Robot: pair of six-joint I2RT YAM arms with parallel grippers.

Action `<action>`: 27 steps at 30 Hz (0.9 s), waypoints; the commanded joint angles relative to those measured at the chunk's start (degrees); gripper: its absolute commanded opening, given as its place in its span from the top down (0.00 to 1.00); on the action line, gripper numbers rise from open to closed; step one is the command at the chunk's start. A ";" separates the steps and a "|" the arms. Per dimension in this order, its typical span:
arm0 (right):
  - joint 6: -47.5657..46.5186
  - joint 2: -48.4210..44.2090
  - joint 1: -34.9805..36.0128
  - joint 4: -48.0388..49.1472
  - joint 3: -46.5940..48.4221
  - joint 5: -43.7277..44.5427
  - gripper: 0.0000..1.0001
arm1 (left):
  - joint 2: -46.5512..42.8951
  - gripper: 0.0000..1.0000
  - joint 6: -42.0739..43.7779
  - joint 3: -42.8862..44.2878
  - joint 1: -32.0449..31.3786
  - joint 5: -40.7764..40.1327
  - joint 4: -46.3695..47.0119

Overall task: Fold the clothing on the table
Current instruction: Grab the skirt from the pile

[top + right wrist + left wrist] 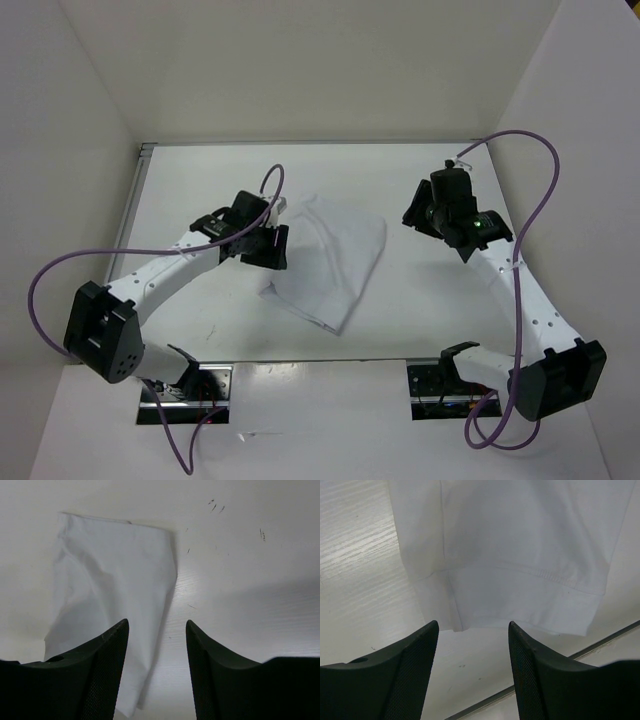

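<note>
The clothing [335, 260] is a white garment folded into a rough rectangle in the middle of the white table [430, 310]. My left gripper [268, 240] hovers at its left edge, open and holding nothing. In the left wrist view the clothing [520, 555] shows a stitched hem just beyond my left gripper [473, 626]. My right gripper [425, 215] stands open to the right of the garment, apart from it. Through the right wrist camera the clothing [115, 590] lies ahead and left of my right gripper [156, 624], whose fingers are empty.
White walls [90, 120] close in the table on the left, back and right. A metal strip [139, 190] runs along the table's left edge. Purple cables [535, 210] loop off both arms. Small dark marks [216, 506] speckle the tabletop.
</note>
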 commanded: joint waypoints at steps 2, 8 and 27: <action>0.33 -1.24 -0.39 0.44 -0.63 -0.09 0.45 | 1.60 0.34 -0.32 0.67 -1.96 -1.61 -0.14; 0.33 -1.24 -0.39 0.44 -0.63 -0.09 0.45 | 5.90 0.36 -0.94 -0.57 -4.43 -5.64 1.62; -0.19 -2.83 -0.91 -1.23 -2.21 0.43 0.45 | 15.48 0.81 -4.36 -0.04 -8.47 -14.62 -1.37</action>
